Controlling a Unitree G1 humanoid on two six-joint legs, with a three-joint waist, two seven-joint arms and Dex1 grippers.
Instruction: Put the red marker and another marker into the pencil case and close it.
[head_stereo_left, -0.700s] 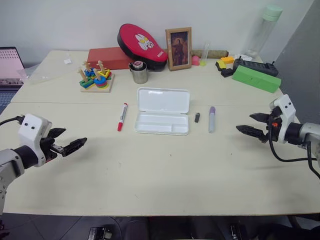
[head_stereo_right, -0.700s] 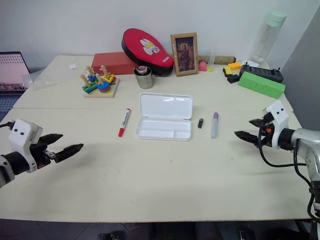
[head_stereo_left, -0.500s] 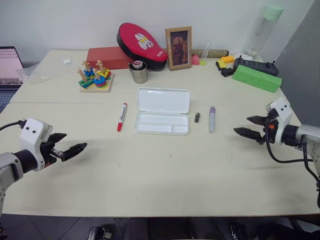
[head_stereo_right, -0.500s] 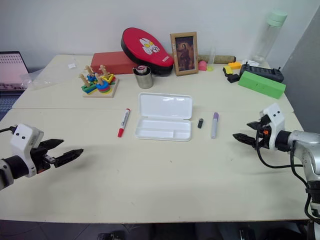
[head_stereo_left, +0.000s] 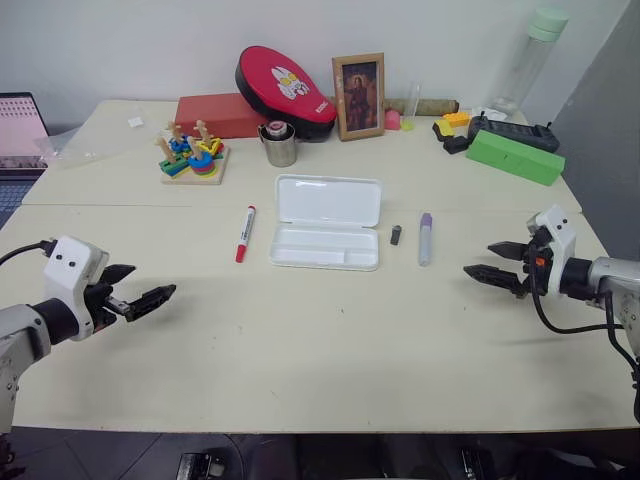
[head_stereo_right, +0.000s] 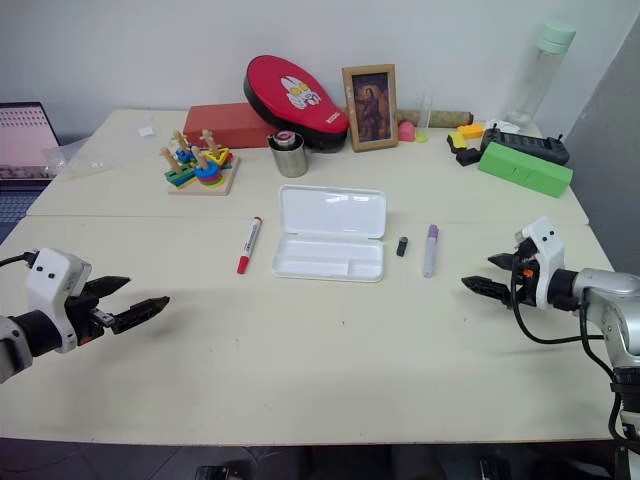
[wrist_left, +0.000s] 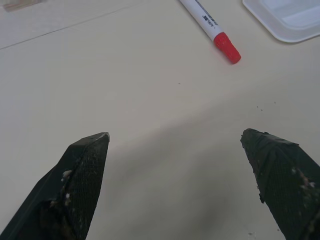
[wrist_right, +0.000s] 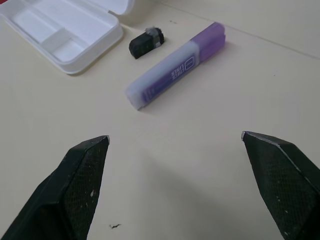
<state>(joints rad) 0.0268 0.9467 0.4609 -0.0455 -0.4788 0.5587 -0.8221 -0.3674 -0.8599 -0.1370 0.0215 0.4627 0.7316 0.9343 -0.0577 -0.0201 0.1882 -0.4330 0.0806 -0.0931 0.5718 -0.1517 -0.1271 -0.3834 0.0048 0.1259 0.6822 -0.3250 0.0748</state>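
Note:
The white pencil case (head_stereo_left: 326, 222) lies open in the middle of the table, lid flat behind its divided tray. Left of it lies the red marker (head_stereo_left: 244, 233), red cap toward me; its cap end (wrist_left: 220, 40) shows in the left wrist view. To the case's right lies the purple-capped marker (head_stereo_left: 424, 238), seen close in the right wrist view (wrist_right: 175, 65). My left gripper (head_stereo_left: 135, 295) hovers open near the table's front left, well short of the red marker. Over on the right my right gripper (head_stereo_left: 493, 265) stands open, pointing toward the purple marker, a short way from it.
A small black stub (head_stereo_left: 395, 235) lies between the case and the purple marker. Along the back stand a red oval pouch (head_stereo_left: 283, 85), a red box (head_stereo_left: 215, 114), a picture frame (head_stereo_left: 358, 96), a metal cup (head_stereo_left: 280, 146), a stacking toy (head_stereo_left: 191, 155), a green block (head_stereo_left: 512, 156) and a bottle (head_stereo_left: 528, 60).
My right gripper has moved a little toward the purple marker and lower. The left gripper has dropped slightly. Markers and case have not moved.

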